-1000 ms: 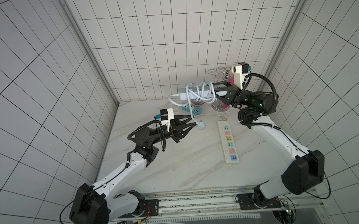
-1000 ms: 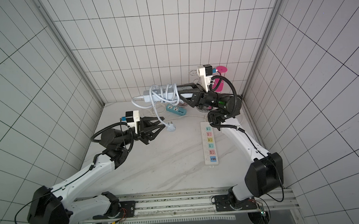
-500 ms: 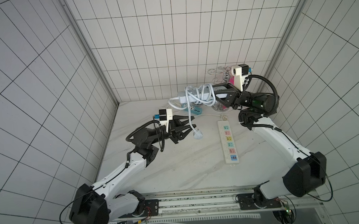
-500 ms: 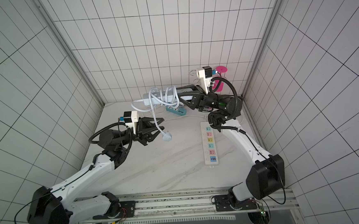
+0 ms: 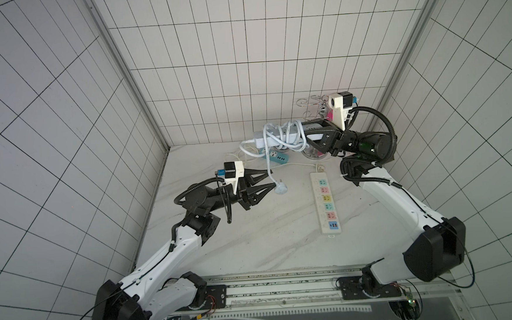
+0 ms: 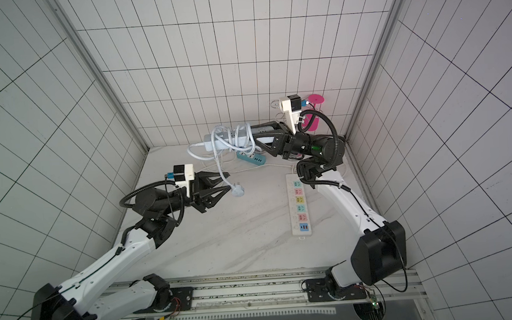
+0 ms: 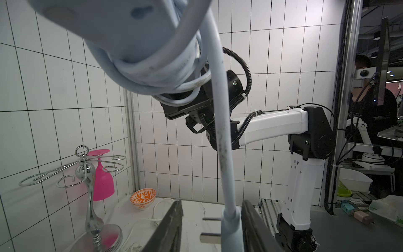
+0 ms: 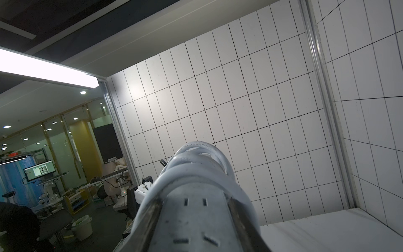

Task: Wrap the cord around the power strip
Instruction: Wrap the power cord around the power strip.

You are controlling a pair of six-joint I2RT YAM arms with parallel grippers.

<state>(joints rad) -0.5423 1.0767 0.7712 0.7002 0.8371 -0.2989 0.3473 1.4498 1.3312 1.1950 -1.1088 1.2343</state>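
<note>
Between the fingers of the left claw (image 5: 270, 178) we see the plug (image 5: 281, 190) end of the cord (image 5: 268, 163). The jaws stand partly apart. The left wrist view shows a clear gap on one side of the plug's neck, so nothing is clamped; whether the other finger touches it we cannot tell. From there the cord rises toward 12 o'clock in both top views and joins the loops wound round the power strip (image 5: 260, 135). The power strip is off the table (image 5: 254, 246), roughly level in the air, at about 12 o'clock from the left claw. The right claw (image 5: 305, 131) reaches in from 3 o'clock and is closed tight on the strip's end, one finger along each long side. Under the held strip a small teal strip (image 5: 276, 157) lies on the table. At 4 o'clock from the left claw lies a long white strip (image 5: 325, 206) with coloured sockets. In the far corner, at 1 o'clock, stand a chrome glass rack (image 7: 87, 174) with a pink glass (image 7: 102, 179) hanging from it upside down, and an orange-patterned bowl (image 7: 143, 197).
</note>
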